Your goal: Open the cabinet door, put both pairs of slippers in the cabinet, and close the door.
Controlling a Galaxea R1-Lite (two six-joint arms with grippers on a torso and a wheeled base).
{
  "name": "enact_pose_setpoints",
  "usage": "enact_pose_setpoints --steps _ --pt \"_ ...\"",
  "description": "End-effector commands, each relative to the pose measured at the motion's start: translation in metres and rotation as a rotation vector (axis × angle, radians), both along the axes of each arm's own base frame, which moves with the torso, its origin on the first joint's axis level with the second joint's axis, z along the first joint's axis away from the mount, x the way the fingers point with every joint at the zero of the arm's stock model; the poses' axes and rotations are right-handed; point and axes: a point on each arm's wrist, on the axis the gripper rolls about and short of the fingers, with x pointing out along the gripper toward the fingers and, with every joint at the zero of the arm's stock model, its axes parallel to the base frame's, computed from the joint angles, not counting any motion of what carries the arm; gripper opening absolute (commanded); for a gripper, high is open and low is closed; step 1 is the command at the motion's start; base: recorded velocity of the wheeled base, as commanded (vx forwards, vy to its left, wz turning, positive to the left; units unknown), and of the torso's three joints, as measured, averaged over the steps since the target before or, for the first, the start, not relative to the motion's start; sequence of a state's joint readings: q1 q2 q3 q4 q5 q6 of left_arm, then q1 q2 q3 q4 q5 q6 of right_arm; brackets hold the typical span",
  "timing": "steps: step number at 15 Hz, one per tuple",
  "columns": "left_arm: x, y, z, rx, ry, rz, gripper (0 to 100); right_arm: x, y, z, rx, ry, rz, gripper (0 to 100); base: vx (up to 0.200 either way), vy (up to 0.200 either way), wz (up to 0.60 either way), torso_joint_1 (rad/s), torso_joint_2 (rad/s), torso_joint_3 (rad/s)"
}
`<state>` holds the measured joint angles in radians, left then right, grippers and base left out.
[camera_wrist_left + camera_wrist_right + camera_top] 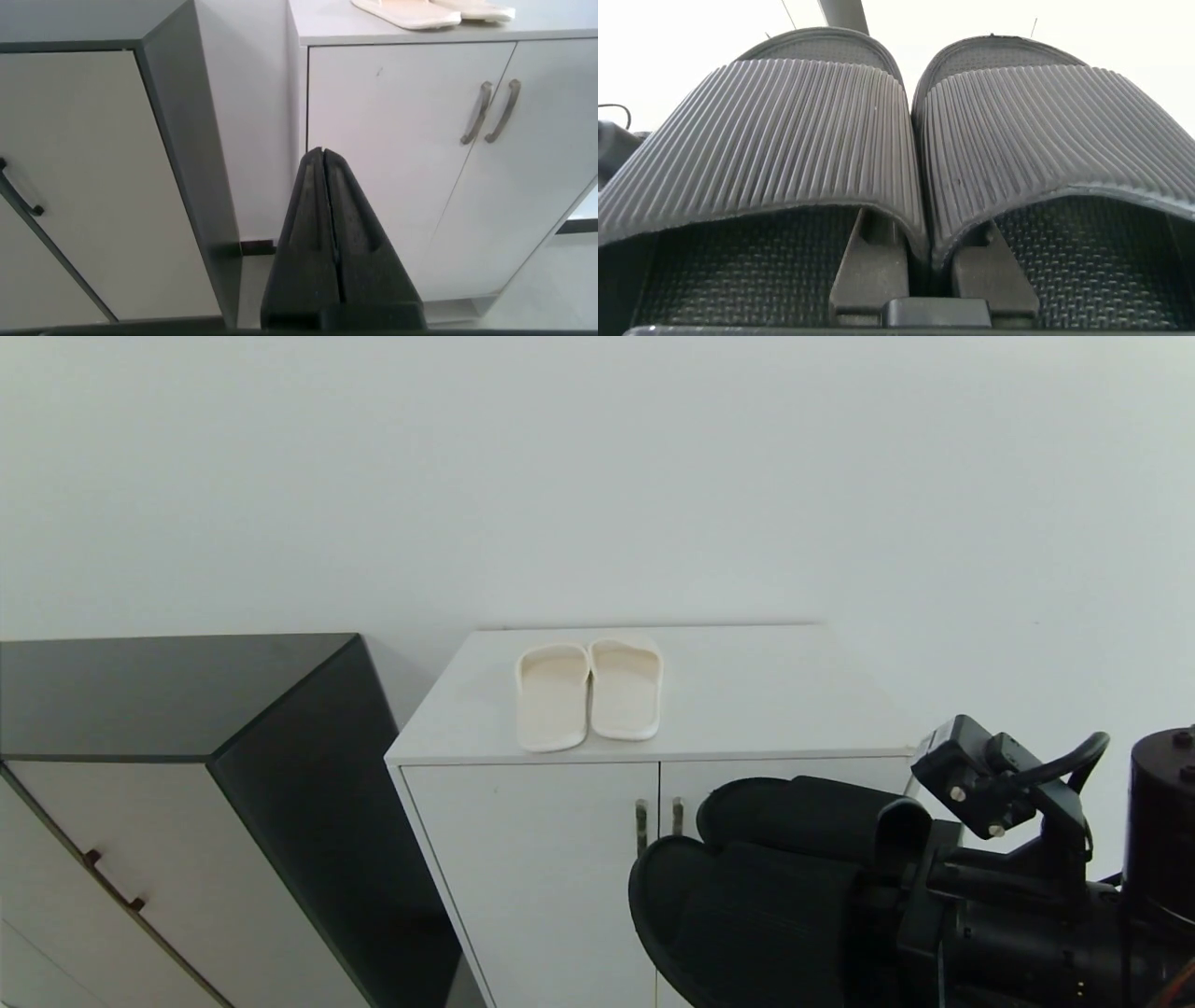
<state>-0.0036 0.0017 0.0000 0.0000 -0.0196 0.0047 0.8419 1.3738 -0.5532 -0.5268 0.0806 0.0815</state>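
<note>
A pair of cream slippers lies side by side on top of the white cabinet, toward its left half. Both cabinet doors are closed, and their two metal handles meet at the middle. My right gripper is shut on a pair of black ribbed slippers, pinching their inner edges together. It holds them in front of the right door. My left gripper is shut with nothing in it. It points level at the white cabinet, before the left edge of its left door.
A dark-topped cabinet with pale doors stands close to the left of the white one, angled, with a narrow gap between them. A plain white wall runs behind both. Floor shows below the white cabinet.
</note>
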Motion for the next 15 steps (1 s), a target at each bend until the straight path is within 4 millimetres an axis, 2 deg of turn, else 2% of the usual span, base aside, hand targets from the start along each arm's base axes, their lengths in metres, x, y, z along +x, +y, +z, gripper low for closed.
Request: enact_pose_setpoints --steps 1,4,5,15 --pt "0.0 0.0 0.0 0.001 0.0 0.0 0 0.001 0.002 -0.003 -0.01 0.009 0.001 0 0.0 0.0 0.0 -0.139 0.33 0.203" --pt "0.0 0.0 0.0 0.0 0.0 -0.004 0 0.0 0.0 -0.009 -0.029 0.021 0.0 0 0.0 0.0 0.0 -0.186 0.47 0.272" --pt "0.0 0.0 0.0 -0.002 0.001 -0.006 100 0.0 0.0 -0.009 -0.033 0.014 0.005 0 0.0 0.0 0.0 -0.207 0.52 0.31" --pt "0.0 0.0 0.0 -0.002 0.0 -0.001 100 0.002 0.003 -0.025 -0.083 0.06 0.008 0 0.0 0.0 0.0 -0.176 0.5 0.313"
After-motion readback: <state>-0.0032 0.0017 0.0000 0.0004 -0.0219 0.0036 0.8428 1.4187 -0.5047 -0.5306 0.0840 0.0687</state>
